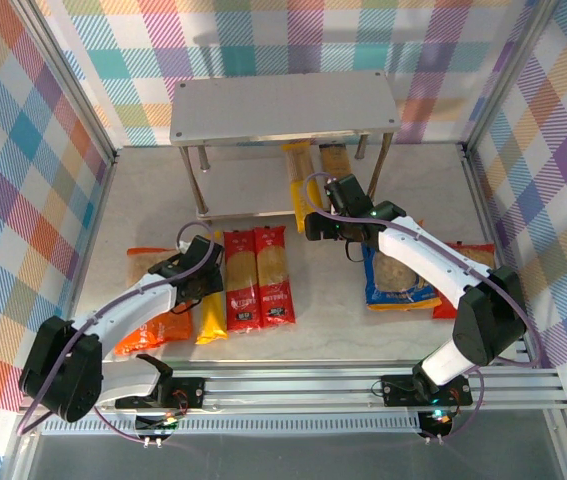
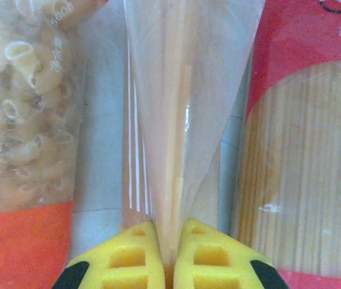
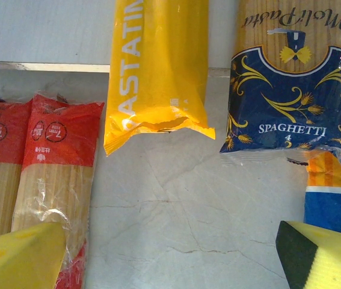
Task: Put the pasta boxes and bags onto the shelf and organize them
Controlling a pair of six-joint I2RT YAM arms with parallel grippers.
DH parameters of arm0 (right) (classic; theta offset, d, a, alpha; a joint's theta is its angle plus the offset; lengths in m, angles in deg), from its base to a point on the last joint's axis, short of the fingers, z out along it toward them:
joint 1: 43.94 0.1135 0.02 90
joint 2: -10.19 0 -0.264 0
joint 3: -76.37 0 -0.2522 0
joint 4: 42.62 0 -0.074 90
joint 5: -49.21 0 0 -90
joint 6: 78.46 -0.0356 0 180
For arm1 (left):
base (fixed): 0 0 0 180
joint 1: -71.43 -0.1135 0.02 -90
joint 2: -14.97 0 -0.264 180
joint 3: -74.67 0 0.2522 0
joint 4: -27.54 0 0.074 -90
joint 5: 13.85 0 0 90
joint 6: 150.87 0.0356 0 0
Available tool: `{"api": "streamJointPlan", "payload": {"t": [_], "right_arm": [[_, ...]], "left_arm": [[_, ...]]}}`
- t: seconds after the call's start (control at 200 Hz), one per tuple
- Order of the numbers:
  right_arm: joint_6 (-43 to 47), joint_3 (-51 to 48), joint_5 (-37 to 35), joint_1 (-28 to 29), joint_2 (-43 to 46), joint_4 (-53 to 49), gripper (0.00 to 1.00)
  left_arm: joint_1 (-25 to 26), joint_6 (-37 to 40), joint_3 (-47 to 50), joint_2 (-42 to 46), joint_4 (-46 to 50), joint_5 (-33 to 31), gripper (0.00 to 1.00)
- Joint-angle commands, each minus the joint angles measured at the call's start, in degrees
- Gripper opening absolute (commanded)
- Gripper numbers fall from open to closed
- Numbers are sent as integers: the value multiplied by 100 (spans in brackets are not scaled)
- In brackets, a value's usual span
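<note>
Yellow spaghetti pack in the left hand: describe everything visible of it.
The yellow spaghetti pack lies on the table, long and narrow, between the orange bag and a red pack. Yellow wrap, with a clear film stretch showing pale straight strands. The left hand is shut on that film, pinching it into a ridge.

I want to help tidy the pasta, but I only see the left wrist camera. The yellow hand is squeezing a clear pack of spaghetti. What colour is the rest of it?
Observer: Yellow. The left hand holds a yellow spaghetti pack.
Operator: Is any pasta on the shelf yet?
Observer: Yes, another yellow pack and a dark blue spaghetti pack lie on the lower board of the shelf.
Operator: What's the other hand doing?
Observer: The right hand is open, hovering in front of those two packs.
</note>
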Motion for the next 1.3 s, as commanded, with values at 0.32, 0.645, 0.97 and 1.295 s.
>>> {"api": "streamJointPlan", "payload": {"t": [0.32, 0.645, 0.97, 1.295], "right_arm": [[-120, -49, -87, -7, 229, -65, 91], [-122, -22, -104, -8, 264, -101, 91], [-140, -9, 1, -9, 306, -117, 91], [-133, -27, -33, -10, 354, -200, 91]], "left_arm": [[-20, 305, -532, 412, 78, 96, 0], [-20, 621, -1388, 151, 8, 286, 0], [-80, 1058, -2231, -802, -718, -102, 0], [-537, 1404, -3606, -2327, -1569, -169, 0]]}}
